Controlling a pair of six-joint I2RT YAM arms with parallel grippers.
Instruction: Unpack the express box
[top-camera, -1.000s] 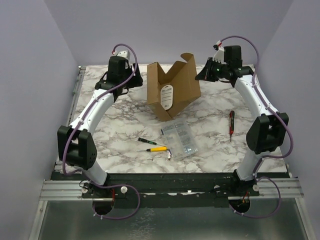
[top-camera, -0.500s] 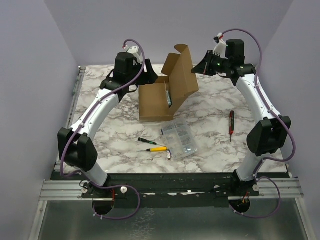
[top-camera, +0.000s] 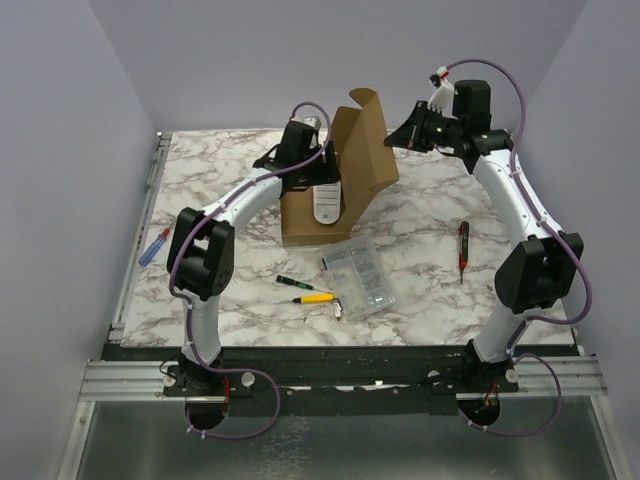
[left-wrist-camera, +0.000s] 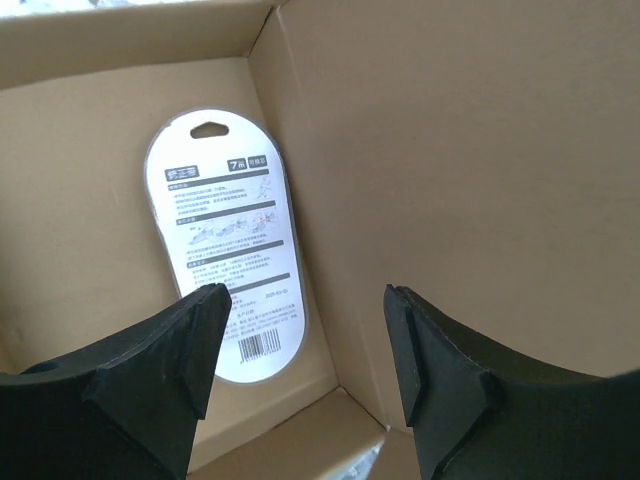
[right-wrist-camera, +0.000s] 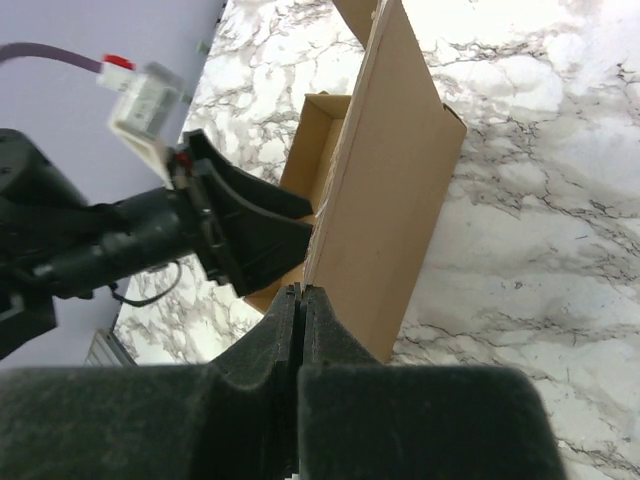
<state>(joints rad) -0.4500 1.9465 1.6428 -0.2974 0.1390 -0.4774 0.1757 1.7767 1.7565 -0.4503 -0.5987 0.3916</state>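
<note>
Fingers (left-wrist-camera: 150, 370) of the left gripper (left-wrist-camera: 305, 292) are spread, holding nothing. They now reach into the express box (top-camera: 298, 228) mid-table, above a white labelled card (left-wrist-camera: 228, 260); a second ago this arm was outside. The right gripper (right-wrist-camera: 300, 292) pinches the raised lid (right-wrist-camera: 395, 190), so retrieval looks imminent.

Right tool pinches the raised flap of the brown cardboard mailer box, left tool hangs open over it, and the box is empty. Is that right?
No: the brown cardboard mailer box is not empty. The left wrist view shows a white round-ended printed card lying inside, under the open left tool. The right tool does pinch the raised flap.
</note>
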